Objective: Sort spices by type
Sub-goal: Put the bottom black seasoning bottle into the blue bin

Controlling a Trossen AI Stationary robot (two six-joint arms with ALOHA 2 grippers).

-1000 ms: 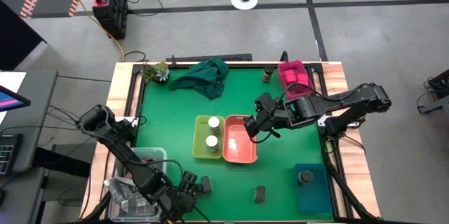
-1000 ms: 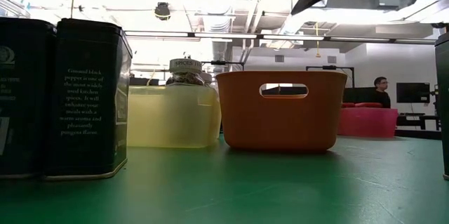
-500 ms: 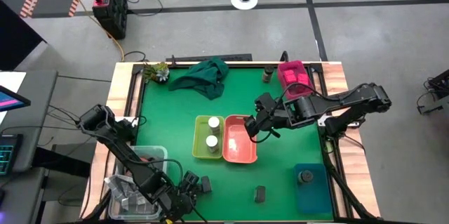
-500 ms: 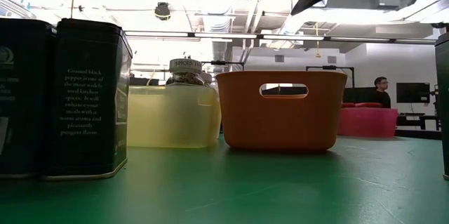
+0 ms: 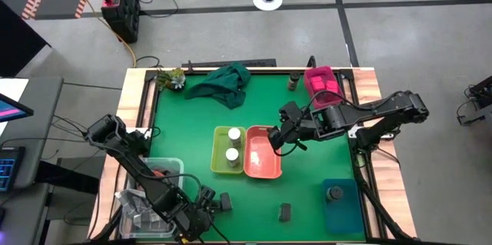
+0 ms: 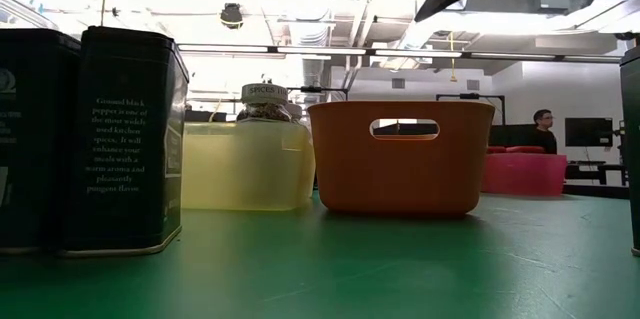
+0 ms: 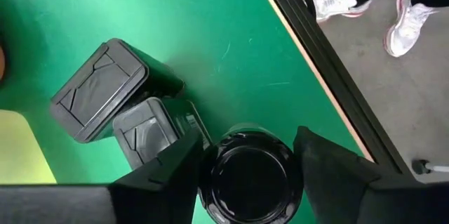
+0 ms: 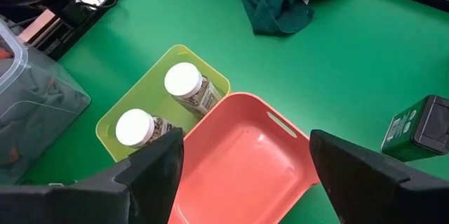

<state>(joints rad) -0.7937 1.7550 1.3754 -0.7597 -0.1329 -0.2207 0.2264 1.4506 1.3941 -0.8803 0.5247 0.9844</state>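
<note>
Dark round jar at the table's near edge sits between the left gripper's closing fingers, a pick apparently starting; next, lift it clear. Right gripper hangs spread above the orange bin.

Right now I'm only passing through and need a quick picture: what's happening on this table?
A two-armed robot is sorting spice containers into bins. The left gripper sits at the table's near edge with its fingers on either side of a dark round jar, beside two dark grey blocky packs. The right gripper hovers open over the empty orange bin. The yellow bin already holds two white-topped jars.
</note>
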